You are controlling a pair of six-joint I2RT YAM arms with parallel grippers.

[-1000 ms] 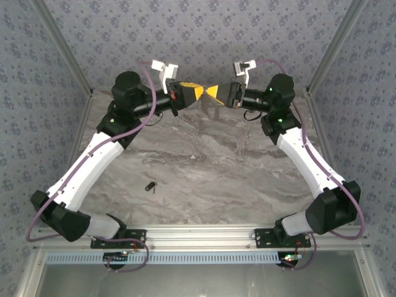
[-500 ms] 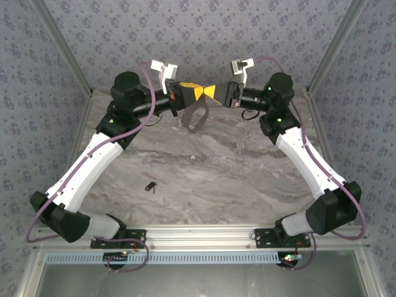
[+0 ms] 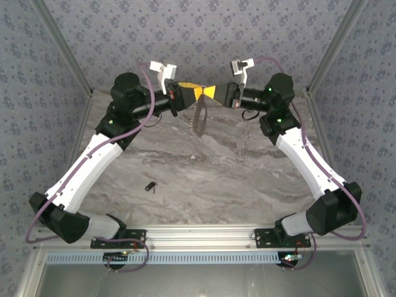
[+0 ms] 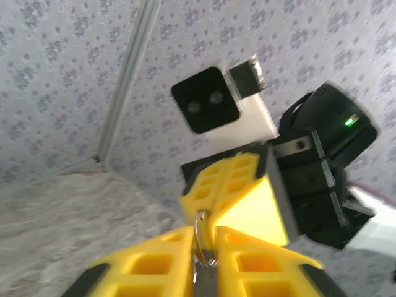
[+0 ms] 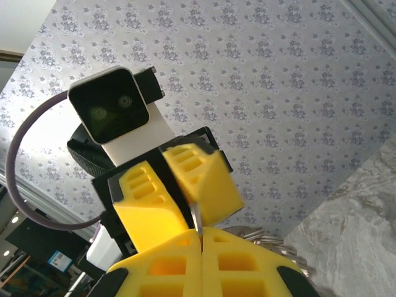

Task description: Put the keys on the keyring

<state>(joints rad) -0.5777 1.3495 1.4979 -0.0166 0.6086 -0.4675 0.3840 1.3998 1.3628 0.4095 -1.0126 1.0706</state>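
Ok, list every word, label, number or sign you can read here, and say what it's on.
Nothing legible in these views.
Blue-and-white panel in the background: too blurred to read.
White camera housing: no markings.
Patterned wallpaper: floral motifs, no text.

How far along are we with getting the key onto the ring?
Done: the keyring is lifted off the table. In hand: it hangs where the two grippers meet, the right gripper shut on it, the left gripper slightly open around it. Left: the key lies on the table, not yet threaded.
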